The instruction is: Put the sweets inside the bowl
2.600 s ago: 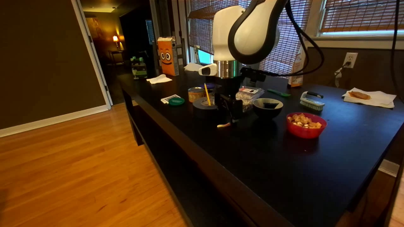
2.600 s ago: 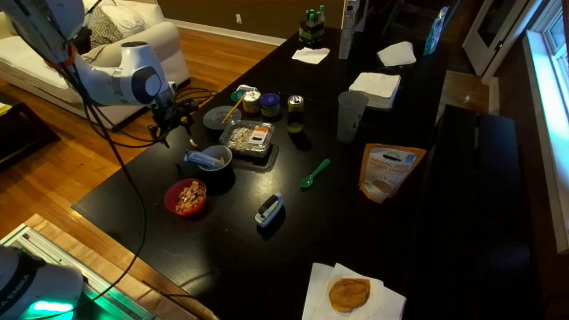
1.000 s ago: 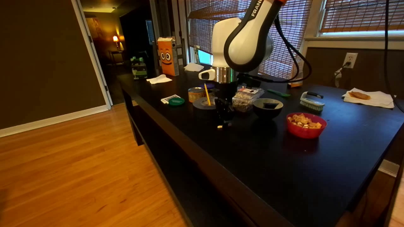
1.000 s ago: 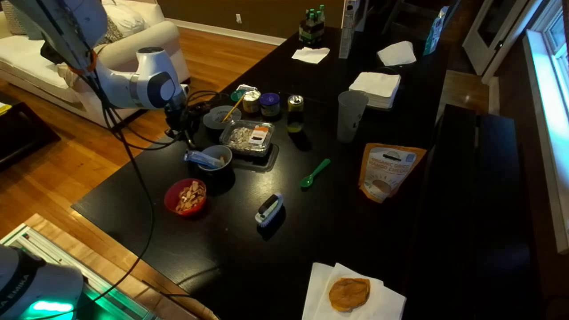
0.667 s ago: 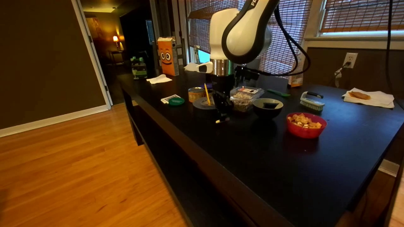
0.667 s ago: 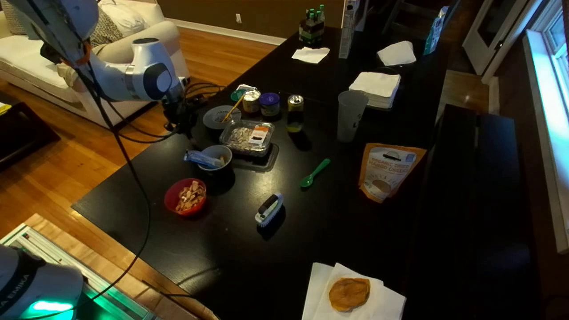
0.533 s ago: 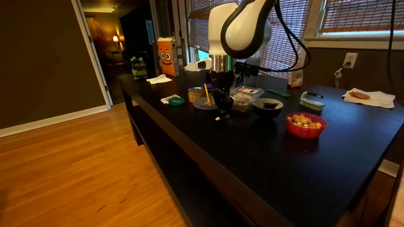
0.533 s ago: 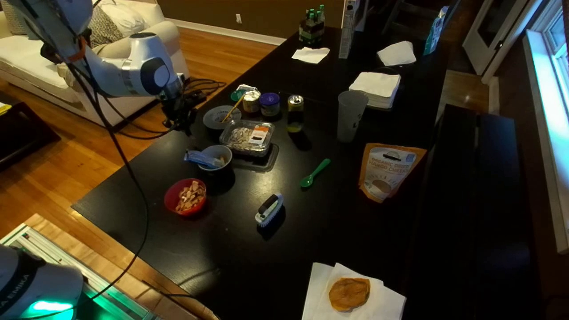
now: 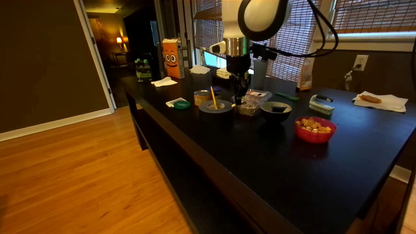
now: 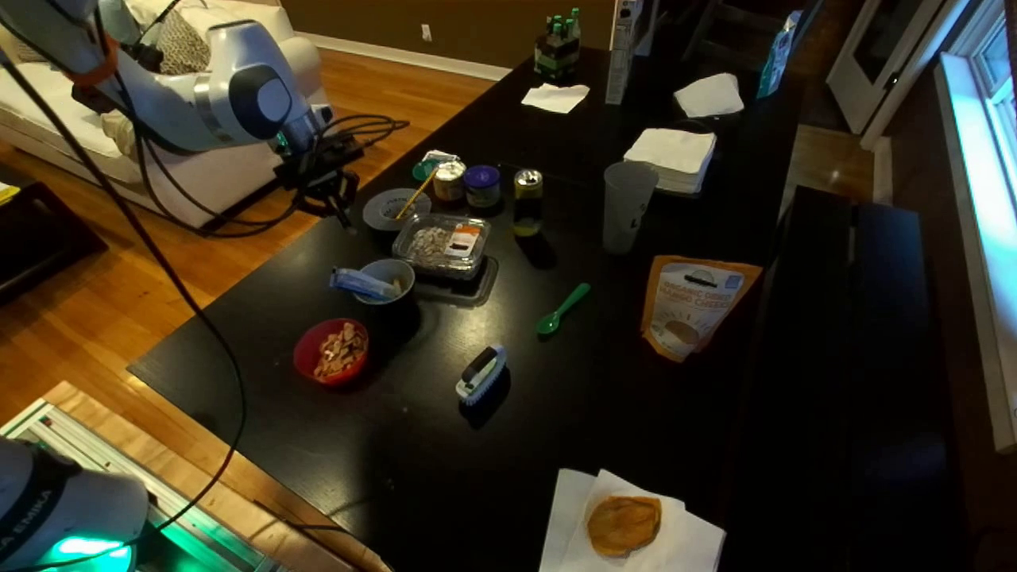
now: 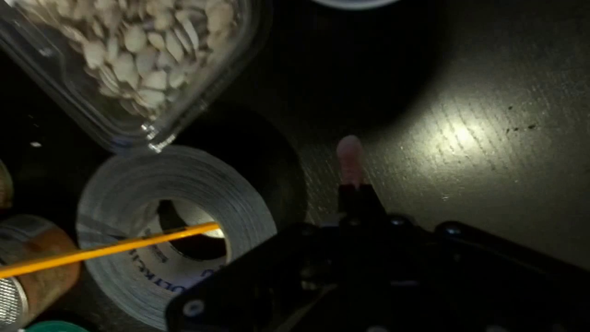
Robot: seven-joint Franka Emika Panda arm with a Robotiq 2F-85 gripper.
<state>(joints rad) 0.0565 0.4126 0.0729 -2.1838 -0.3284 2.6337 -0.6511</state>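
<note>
- Wrist view shows the black two-fingered gripper (image 11: 355, 191) with its fingertips brought together on one small, pinkish, round-ended sweet (image 11: 351, 159), which juts out past them.
- Gripper and sweet hang above a long, shiny black table (image 9: 292, 175); in an exterior view the sweet's tip looks pale yellow.
- Near the sweet, a thick roll of grey tape (image 11: 249, 212) rests on its flat side, with a slim, yellow, pencil-like stick (image 11: 115, 247) leaning in its hole.
- Just beside the roll sits a clear plastic box (image 11: 219, 78) of flat whitish pieces (image 11: 147, 64); I cannot tell whether roll and box touch.
- Near the box, in both exterior views, stands a round bowl (image 9: 274, 118), dark outside and pale grey inside. A blue wrapper (image 10: 364, 284) pokes out over its rim, and a yellowish bit (image 10: 397, 284) inside is too small to make out.
- Near that one, a red bowl (image 9: 313, 137) is heaped with orange-brown chunks (image 10: 342, 349); the sweet is outside both bowls.
- Farther off, in an exterior view, are a green spoon (image 10: 554, 319), a white scrubbing brush (image 10: 479, 377) with a black handle, and an orange-and-white pouch (image 10: 695, 306).
- Well apart from these, a round, flat brown piece (image 10: 624, 526) lies on white paper sheets (image 10: 691, 548).
</note>
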